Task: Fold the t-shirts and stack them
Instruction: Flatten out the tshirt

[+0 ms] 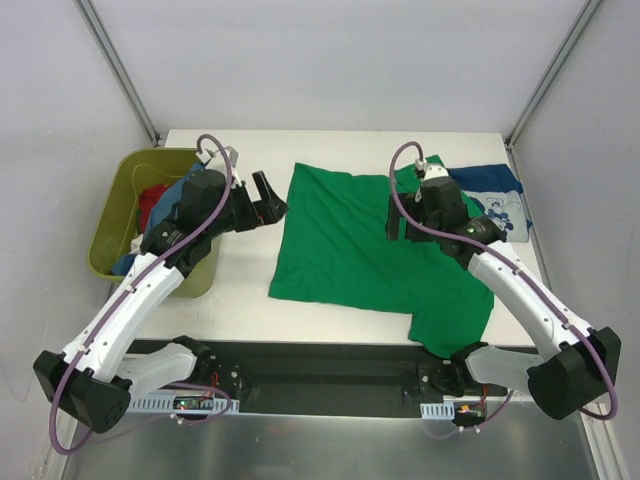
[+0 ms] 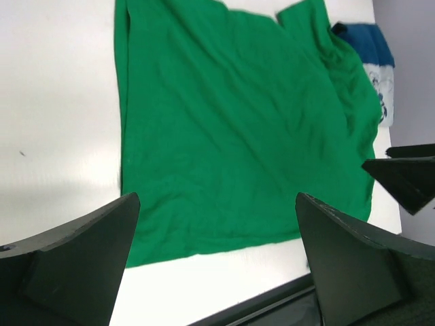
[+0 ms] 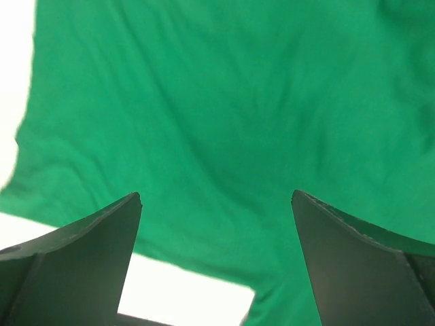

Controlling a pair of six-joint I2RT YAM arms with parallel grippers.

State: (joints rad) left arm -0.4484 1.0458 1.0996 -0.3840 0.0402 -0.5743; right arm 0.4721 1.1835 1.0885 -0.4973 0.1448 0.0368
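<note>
A bright green t-shirt (image 1: pixel 350 240) lies spread flat on the middle of the white table, one sleeve reaching toward the front right. Behind its right side lies a navy t-shirt with a white print (image 1: pixel 497 195), partly under the green one. My left gripper (image 1: pixel 272 197) hovers open just off the green shirt's left edge, holding nothing. In the left wrist view the left gripper (image 2: pixel 217 198) looks across the green shirt (image 2: pixel 238 122) to the navy one (image 2: pixel 370 51). My right gripper (image 1: pixel 398 218) is open above the green shirt's right half; the right wrist view shows this gripper (image 3: pixel 216 195) empty over green cloth (image 3: pixel 224 102).
An olive-green tub (image 1: pixel 118 205) stands at the table's left, under the left arm, with red cloth (image 1: pixel 152 200) and blue cloth (image 1: pixel 125 264) bunched inside. Grey walls close in the back and sides. The black base rail (image 1: pixel 320 375) runs along the near edge.
</note>
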